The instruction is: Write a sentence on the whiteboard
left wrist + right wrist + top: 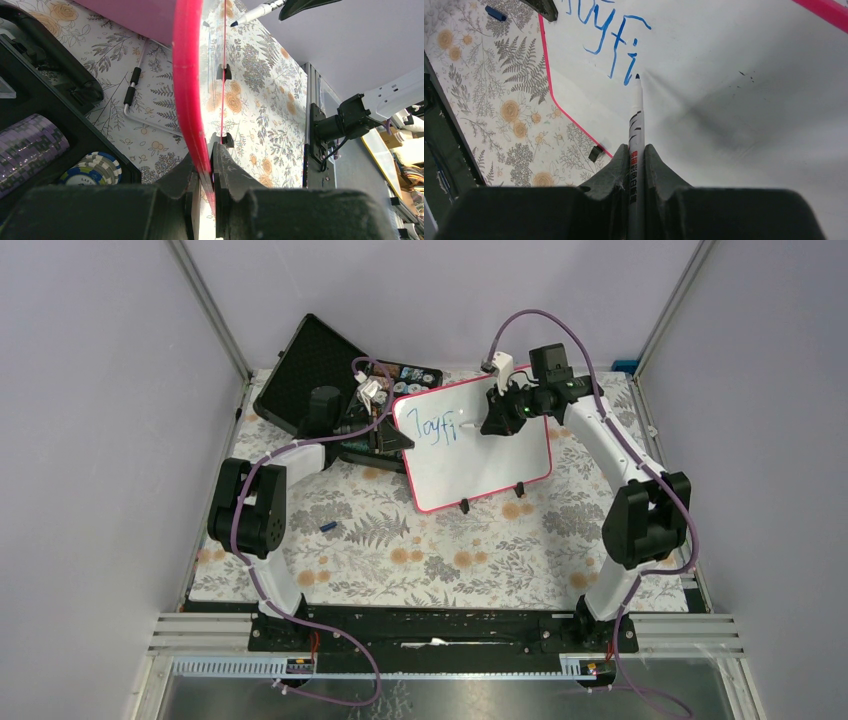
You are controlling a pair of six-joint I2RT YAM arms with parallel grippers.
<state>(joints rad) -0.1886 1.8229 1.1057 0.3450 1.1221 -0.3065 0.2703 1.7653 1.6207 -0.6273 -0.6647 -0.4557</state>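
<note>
1. My left gripper (206, 157) is shut tight on the pink-red frame at the left edge of the whiteboard (490, 465). That clamp steadies the board so it does not slide or swing while I press on it to write.
2. The whiteboard sits at the far middle of the floral tablecloth (400, 550), between my two arms. Its face is tipped up toward me and its two black feet are on the near edge, which gives my right arm a surface it can reach.
3. My right gripper (636, 150) is closed around the barrel of a marker (636, 110), which runs straight out between the fingers. Held that way, the tip follows my wrist.
4. The marker tip rests just right of the last stroke of the blue lettering (436, 427), in the board's upper left. I cannot tell whether it touches the surface.
5. By my judgement only a few letters are written, and most of the board to the right is blank.
6. The open black poker-chip case (305, 365) lies behind my left gripper, and a small blue cap (328, 527) lies apart on the cloth.
</note>
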